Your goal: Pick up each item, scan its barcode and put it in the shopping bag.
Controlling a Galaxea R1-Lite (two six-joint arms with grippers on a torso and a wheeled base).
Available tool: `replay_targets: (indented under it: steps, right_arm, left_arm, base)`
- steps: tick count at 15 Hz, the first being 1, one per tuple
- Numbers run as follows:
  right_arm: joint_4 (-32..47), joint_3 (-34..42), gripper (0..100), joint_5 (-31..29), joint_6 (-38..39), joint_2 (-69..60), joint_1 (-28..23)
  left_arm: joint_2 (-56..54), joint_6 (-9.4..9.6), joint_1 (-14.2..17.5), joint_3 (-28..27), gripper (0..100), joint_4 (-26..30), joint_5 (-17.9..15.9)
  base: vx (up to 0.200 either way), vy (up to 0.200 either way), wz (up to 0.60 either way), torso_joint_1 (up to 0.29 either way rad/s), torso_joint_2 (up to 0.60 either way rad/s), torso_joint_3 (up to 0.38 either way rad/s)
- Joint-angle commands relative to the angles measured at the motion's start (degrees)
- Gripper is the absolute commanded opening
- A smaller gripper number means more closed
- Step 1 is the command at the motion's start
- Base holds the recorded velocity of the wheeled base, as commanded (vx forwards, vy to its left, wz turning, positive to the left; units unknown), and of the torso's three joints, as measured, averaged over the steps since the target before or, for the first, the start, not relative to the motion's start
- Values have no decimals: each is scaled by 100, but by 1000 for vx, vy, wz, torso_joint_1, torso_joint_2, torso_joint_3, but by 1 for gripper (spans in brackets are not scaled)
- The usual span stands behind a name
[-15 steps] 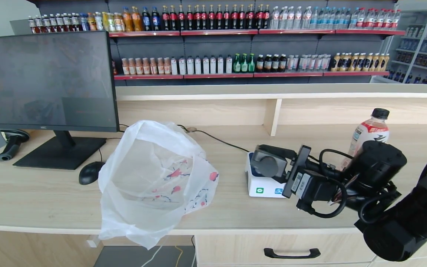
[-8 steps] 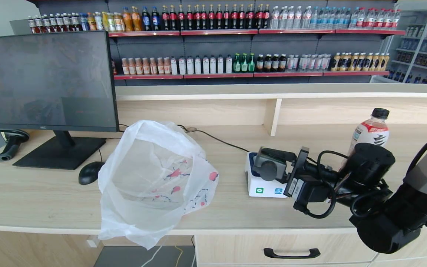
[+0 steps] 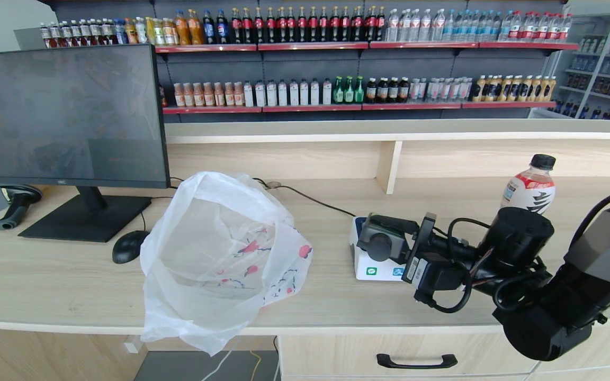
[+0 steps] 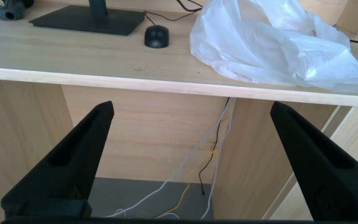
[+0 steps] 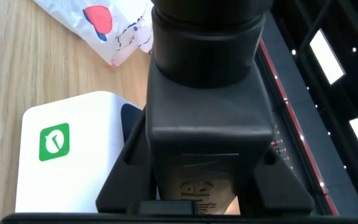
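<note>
The right tool [image 3: 389, 241] is gripping a dark grey, round-capped plastic bottle [image 5: 204, 118], holding it just over the white box scanner [image 3: 369, 269]. Scanning looks under way; next comes carrying it left into the translucent white shopping bag [image 3: 220, 254].

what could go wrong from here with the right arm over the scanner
1. The right gripper hangs close over the white scanner box; a low sweep may knock it.
2. The shopping bag slumps, part of it drooping over the counter edge; a dropped item could drag it off.
3. The upright bottle stands just behind the right arm; swinging back may topple it.
</note>
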Motion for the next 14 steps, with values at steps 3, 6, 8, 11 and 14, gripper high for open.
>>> replay_targets:
  steps: [3, 6, 8, 11, 14]
  right_arm:
    - [5, 10, 0, 1, 9, 13, 3]
    - [5, 54, 0, 10, 9, 13, -6]
    - [5, -7, 0, 10, 18, -13, -6]
    - [5, 2, 0, 10, 18, -13, 3]
    - [5, 2, 0, 10, 44, -31, 3]
  left_arm:
    - [-2, -2, 0, 0, 100, 0, 0]
    - [-2, -2, 0, 0, 100, 0, 0]
    - [-2, -2, 0, 0, 100, 0, 0]
    - [-2, -2, 0, 0, 100, 0, 0]
    - [-2, -2, 0, 0, 100, 0, 0]
  base:
    - [0, 0, 0, 0, 0, 0]
    - [0, 0, 0, 0, 0, 0]
    - [0, 0, 0, 0, 0, 0]
    - [0, 0, 0, 0, 0, 0]
    - [0, 0, 0, 0, 0, 0]
